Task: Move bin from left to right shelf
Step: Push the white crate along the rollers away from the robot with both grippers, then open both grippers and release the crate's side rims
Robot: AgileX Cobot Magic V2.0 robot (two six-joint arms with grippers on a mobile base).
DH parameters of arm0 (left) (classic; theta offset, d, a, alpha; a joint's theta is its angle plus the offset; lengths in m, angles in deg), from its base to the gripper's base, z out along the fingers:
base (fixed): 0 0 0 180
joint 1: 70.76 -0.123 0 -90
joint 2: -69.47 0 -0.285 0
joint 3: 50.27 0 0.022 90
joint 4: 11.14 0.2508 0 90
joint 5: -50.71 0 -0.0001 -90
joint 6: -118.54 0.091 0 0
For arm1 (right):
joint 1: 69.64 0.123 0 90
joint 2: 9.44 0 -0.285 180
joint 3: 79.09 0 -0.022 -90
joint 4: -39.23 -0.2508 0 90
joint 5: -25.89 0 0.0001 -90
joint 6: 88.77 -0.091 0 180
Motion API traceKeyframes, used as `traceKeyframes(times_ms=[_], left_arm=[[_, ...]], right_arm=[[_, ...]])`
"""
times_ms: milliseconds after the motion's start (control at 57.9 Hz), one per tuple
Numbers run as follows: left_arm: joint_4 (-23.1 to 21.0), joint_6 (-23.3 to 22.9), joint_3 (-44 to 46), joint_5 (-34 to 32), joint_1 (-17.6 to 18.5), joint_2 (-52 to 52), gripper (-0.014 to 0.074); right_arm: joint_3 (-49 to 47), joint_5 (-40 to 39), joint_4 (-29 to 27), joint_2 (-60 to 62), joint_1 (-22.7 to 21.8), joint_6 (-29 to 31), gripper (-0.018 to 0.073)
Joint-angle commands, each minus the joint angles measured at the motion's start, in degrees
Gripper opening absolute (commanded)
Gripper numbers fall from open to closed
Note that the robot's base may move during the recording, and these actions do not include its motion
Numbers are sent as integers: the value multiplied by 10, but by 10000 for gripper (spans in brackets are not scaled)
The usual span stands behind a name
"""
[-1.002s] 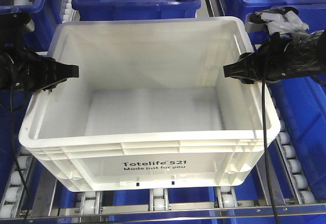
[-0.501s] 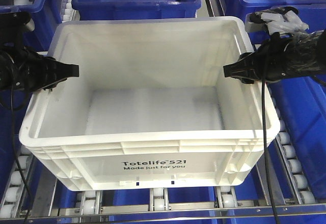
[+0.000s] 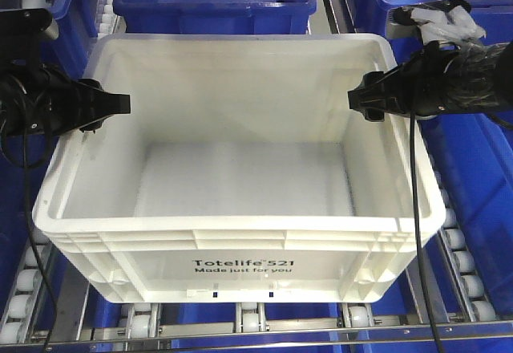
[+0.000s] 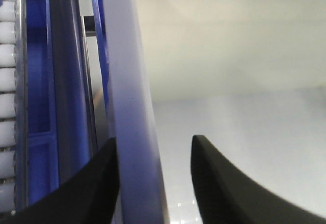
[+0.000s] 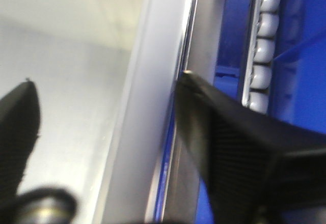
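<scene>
A large white bin [image 3: 240, 245] marked "Totelife 521" sits on the roller shelf and is empty inside. My left gripper [image 3: 120, 106] straddles the bin's left wall. In the left wrist view [image 4: 154, 138] one finger [image 4: 97, 183] lies against the outside of the wall [image 4: 127, 81], and the other stands inside with a gap. My right gripper [image 3: 357, 100] straddles the right wall. In the right wrist view [image 5: 107, 79] the outer finger [image 5: 219, 132] is close to the wall [image 5: 153, 81], and the inner finger stands well off it.
Blue bins stand behind [image 3: 212, 0], at the left [image 3: 68, 8] and along the right [image 3: 481, 176]. Roller tracks [image 3: 248, 317] run under the white bin, with more rollers at the right [image 3: 449, 225]. A black cable [image 3: 415, 208] hangs from the right arm over the bin's right rim.
Both grippers have moved a little towards the back along the side walls. The white bin has shifted slightly right and looks a bit larger in the front view.
</scene>
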Motion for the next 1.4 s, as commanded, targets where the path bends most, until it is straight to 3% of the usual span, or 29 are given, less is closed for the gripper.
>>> traceKeyframes(times_ms=[0,674,847,1140,1382], left_arm=[[-8,0,20,-45,4,21,322],[-8,0,21,-49,4,56,321],[-4,1,21,-23,4,73,321],[-5,32,20,2,4,84,321],[-16,40,-61,-48,4,102,298]], right_arm=[[-19,-38,10,21,0,1,587],[-19,-30,50,84,0,1,590],[-19,-30,48,109,0,-1,589],[-18,-29,39,124,0,2,589],[82,-146,24,159,0,15,589]])
